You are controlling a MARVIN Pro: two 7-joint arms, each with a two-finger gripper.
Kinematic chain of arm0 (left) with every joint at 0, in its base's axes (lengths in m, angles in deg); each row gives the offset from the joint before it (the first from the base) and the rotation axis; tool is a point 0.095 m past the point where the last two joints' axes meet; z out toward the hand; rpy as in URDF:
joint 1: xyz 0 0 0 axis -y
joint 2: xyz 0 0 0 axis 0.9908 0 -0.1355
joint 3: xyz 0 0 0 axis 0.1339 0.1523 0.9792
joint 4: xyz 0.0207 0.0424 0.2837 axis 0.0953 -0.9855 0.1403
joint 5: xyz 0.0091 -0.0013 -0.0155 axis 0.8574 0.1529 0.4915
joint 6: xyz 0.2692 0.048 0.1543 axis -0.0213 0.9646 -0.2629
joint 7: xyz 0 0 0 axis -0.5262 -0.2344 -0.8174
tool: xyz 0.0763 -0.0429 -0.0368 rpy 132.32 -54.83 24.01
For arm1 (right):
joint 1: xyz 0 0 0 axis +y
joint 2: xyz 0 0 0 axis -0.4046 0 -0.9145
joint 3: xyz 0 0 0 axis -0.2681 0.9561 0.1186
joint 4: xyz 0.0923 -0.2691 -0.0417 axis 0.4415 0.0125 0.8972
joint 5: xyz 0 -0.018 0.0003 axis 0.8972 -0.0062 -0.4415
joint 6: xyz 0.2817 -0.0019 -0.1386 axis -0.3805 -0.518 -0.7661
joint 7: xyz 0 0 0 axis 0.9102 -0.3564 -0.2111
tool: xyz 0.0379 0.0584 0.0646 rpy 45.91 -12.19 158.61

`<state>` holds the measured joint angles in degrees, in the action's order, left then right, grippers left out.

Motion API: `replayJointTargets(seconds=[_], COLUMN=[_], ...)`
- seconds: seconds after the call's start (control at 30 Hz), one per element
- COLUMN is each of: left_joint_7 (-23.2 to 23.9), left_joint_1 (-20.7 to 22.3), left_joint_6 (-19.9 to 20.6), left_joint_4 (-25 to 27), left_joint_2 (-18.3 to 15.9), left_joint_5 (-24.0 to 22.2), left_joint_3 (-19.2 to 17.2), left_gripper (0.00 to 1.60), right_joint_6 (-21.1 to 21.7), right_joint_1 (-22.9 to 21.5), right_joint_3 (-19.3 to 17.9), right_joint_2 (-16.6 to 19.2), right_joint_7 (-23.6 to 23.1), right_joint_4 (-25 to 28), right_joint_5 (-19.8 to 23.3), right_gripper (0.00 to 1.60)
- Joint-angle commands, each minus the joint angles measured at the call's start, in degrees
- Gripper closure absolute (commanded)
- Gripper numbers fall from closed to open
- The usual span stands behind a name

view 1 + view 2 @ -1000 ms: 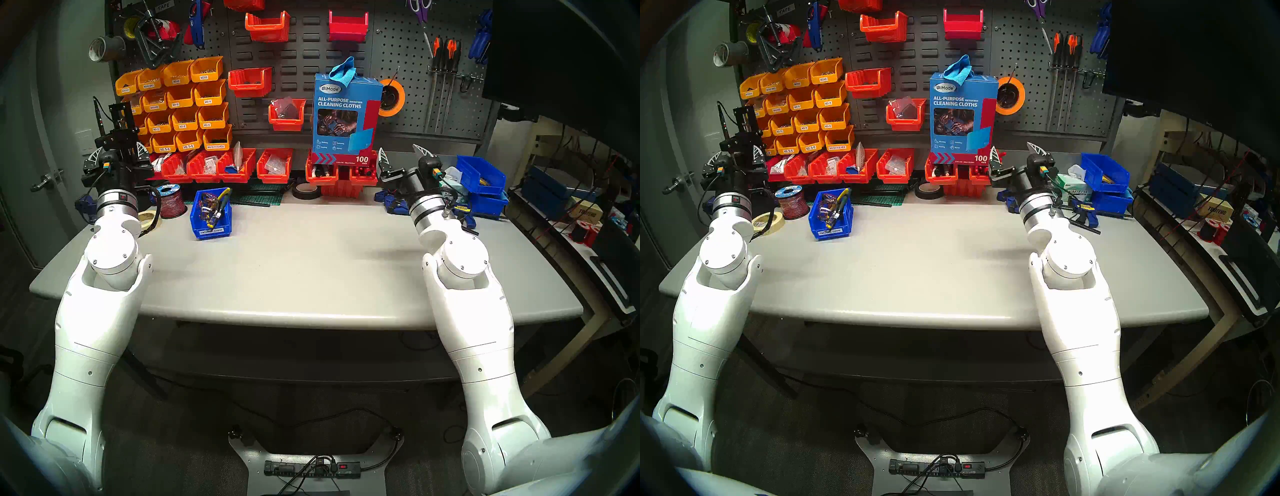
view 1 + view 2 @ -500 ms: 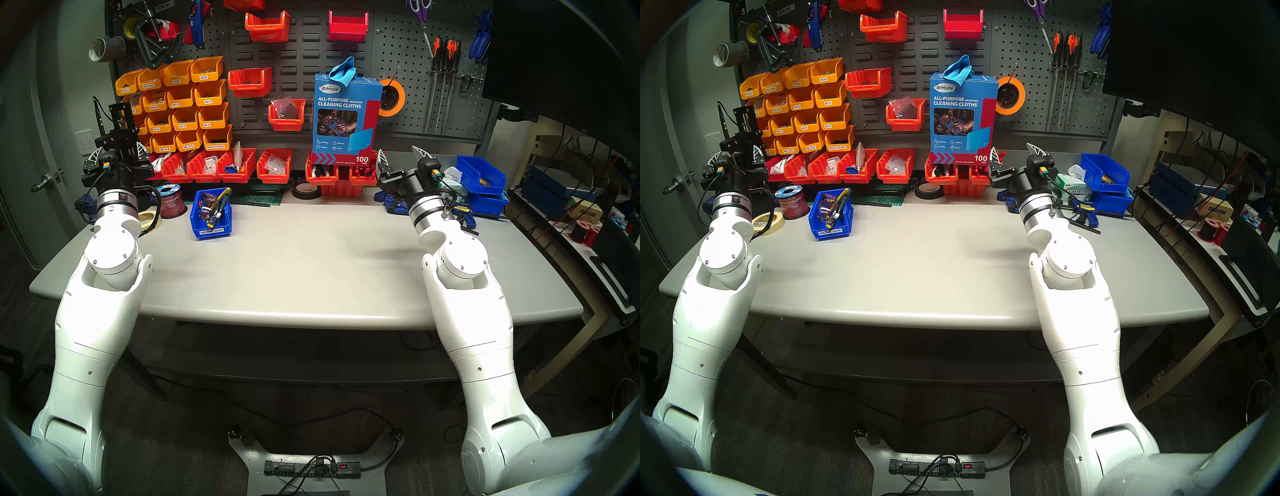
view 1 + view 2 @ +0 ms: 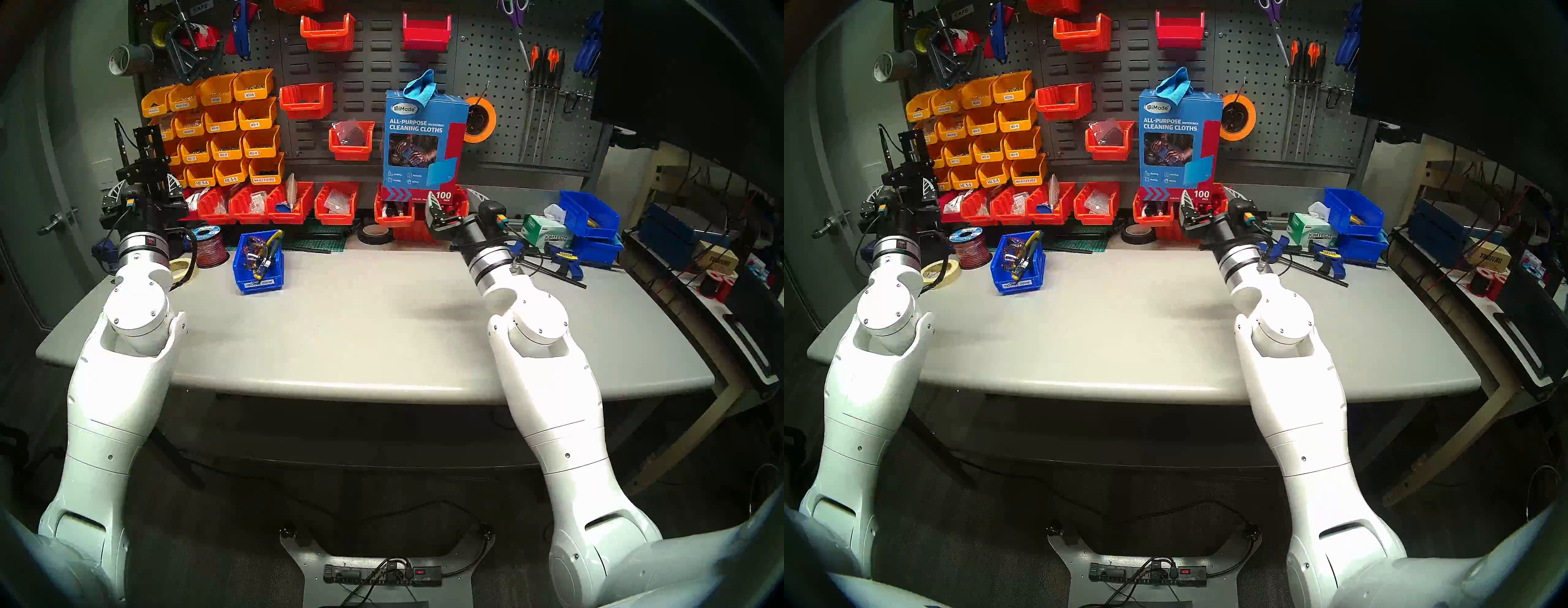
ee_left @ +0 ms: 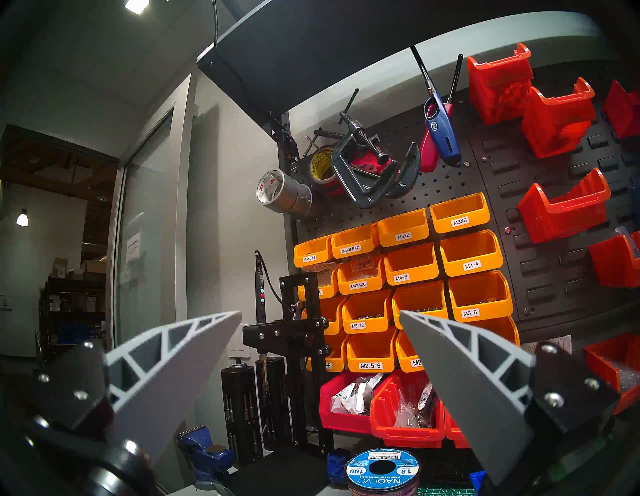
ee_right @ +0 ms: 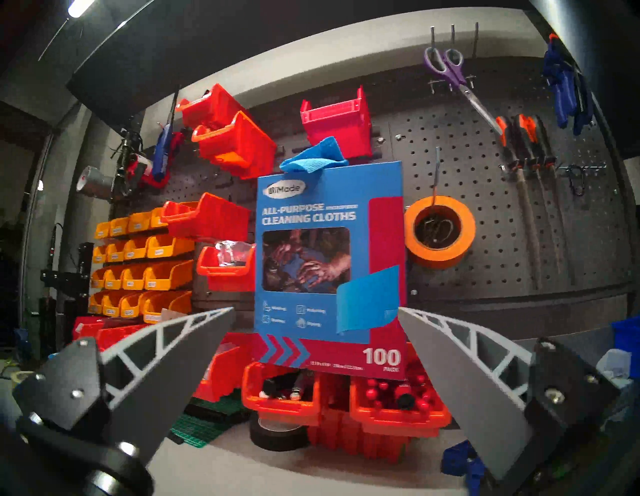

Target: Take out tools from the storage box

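Observation:
The storage box [image 3: 271,287] is a small blue bin with a white label, on the grey table at the back left; it also shows in the head right view [image 3: 1032,283]. Yellow-handled cutters [image 3: 275,238] stick out of its far right corner, and clear safety glasses [image 3: 254,249] lie inside. Any other tools in it are hidden. My left gripper [image 3: 145,187] is open and empty, held up to the left of the box, pointing at the yellow bins [image 4: 320,313]. My right gripper [image 3: 455,196] is open and empty, far right of the box, facing the cleaning-cloth box [image 5: 316,310].
Red bins [image 3: 292,206] line the table's back. A black tape roll [image 3: 374,234], a wire spool [image 3: 210,246] and masking tape [image 3: 182,267] lie near them. A blue bar clamp [image 3: 551,259], a Kimtech box [image 3: 547,231] and larger blue bins [image 3: 589,214] sit at the right.
My right arm has swung left and slightly lower, so its gripper now sits in front of the red bins under the cloth box. The left arm and the box have not moved.

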<state>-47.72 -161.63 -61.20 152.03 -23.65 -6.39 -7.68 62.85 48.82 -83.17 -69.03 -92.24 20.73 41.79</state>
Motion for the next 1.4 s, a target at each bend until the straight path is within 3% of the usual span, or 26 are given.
replayJointTargets(seconds=[0.0,0.37,0.67,1.13,1.37], left_joint_7=[0.1,0.1,0.0,0.0,0.0], left_joint_1=[0.6,0.6,0.6,0.6,0.6], left_joint_6=[-0.2,-0.2,-0.2,-0.2,-0.2], left_joint_4=[0.6,0.6,0.6,0.6,0.6], left_joint_2=[-0.2,-0.2,-0.2,-0.2,-0.2], left_joint_5=[0.0,0.0,0.0,0.0,0.0], left_joint_3=[-0.2,-0.2,-0.2,-0.1,-0.1], left_gripper=[0.0,0.0,0.0,0.0,0.0], right_joint_6=[1.1,3.9,5.2,3.9,2.2], right_joint_1=[-1.5,-2.9,-5.4,-10.0,-12.3], right_joint_3=[4.5,11.0,14.5,20.7,21.4], right_joint_2=[-3.9,-9.6,-12.3,-16.3,-18.6], right_joint_7=[0.1,1.5,3.3,6.5,7.4], right_joint_4=[1.3,-3.1,-8.0,-17.6,-22.6], right_joint_5=[0.0,1.2,3.3,6.5,6.2], right_gripper=[0.0,0.0,0.0,0.0,0.0])
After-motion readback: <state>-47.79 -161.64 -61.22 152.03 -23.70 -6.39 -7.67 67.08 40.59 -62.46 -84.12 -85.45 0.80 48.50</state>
